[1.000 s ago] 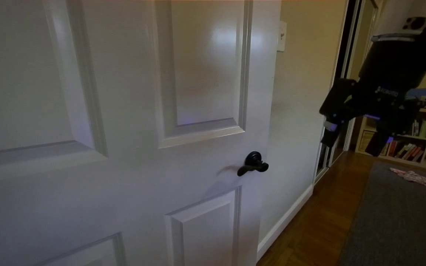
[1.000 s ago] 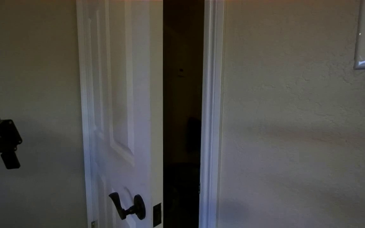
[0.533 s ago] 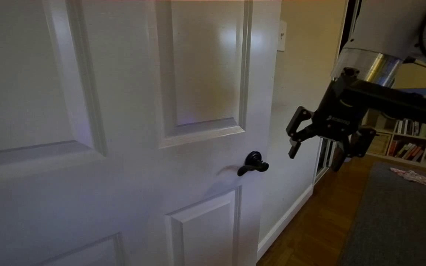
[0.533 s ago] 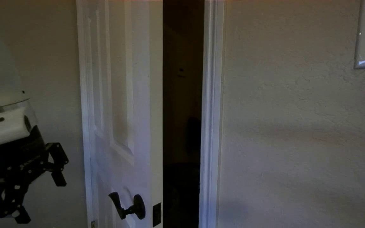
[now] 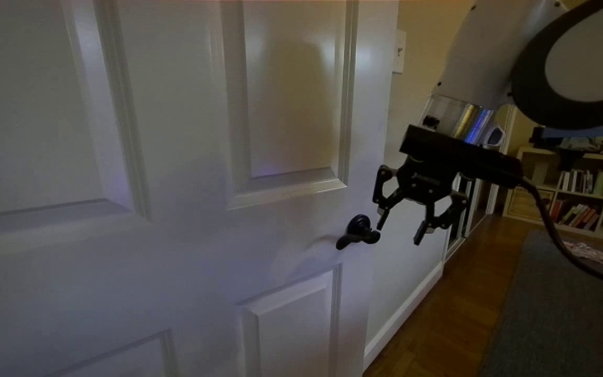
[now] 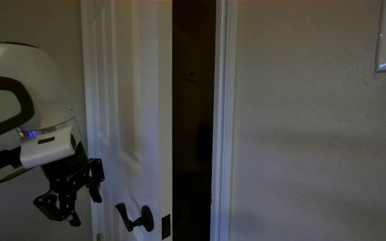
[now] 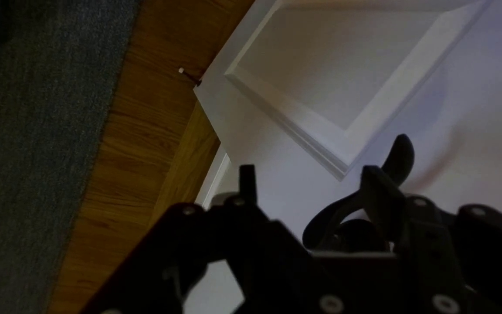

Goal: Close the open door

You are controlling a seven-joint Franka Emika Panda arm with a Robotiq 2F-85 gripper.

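Beside the black lever handle (image 5: 359,235), on its latch side, a dark gap (image 6: 193,117) parts the door (image 5: 181,188) from the door frame (image 6: 223,120). We judge the approach nearly done and the whole closing push left. We see the gripper (image 5: 399,233) near the handle but apart from it, spread wide and holding nothing. Our door, directly behind the handle, stands ajar with its long axis upright; its free edge (image 6: 165,107), just past the handle, points out into the room, and the lever points away from that edge.
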